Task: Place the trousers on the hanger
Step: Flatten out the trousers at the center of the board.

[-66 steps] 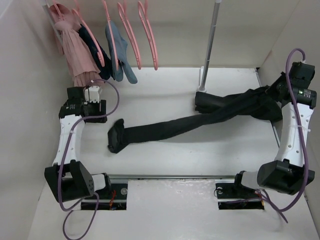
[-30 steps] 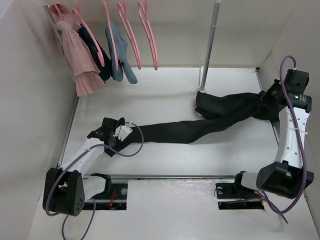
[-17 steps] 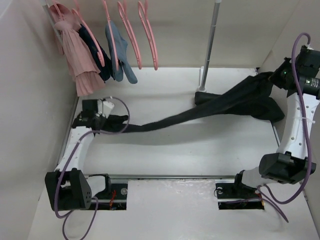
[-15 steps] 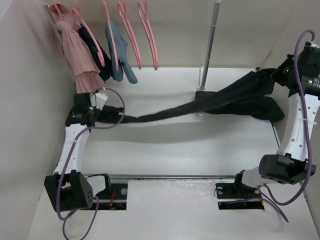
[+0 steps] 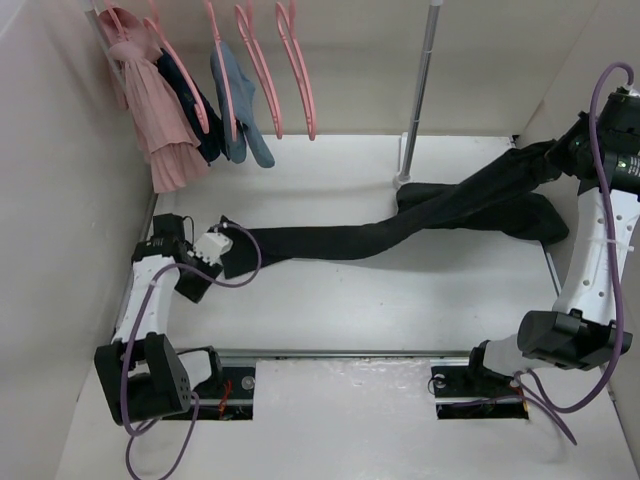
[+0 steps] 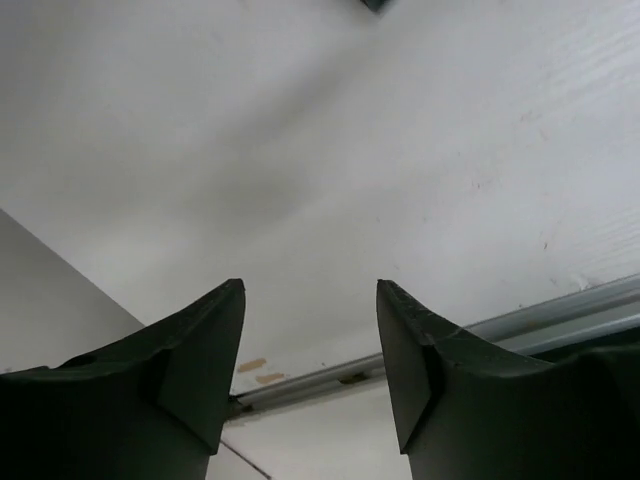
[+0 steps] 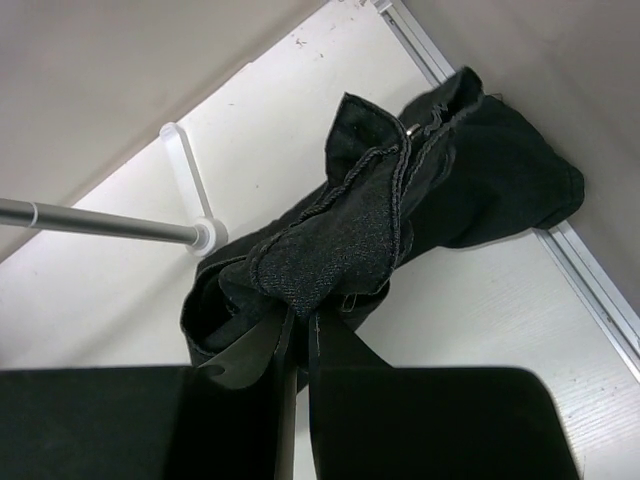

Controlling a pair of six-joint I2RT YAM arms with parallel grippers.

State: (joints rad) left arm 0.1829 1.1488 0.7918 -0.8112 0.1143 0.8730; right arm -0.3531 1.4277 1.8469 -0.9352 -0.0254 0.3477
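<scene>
— How does the left arm (image 5: 145,300) sit?

— Low and folded, with the forearm reaching away from its base and the wrist bent over. The left pincer (image 6: 310,300) points downward, and its two fingers (image 6: 200,350) stand well apart with nothing between them.

— And the right arm (image 5: 592,250)?

— Stretched tall, with the wrist held high. The right pincer (image 7: 298,330) has its fingers pressed almost together on a fold of the trousers (image 7: 370,220), which bunches just beyond the fingertips.

Overhead; wrist views close, seemingly downward
</scene>
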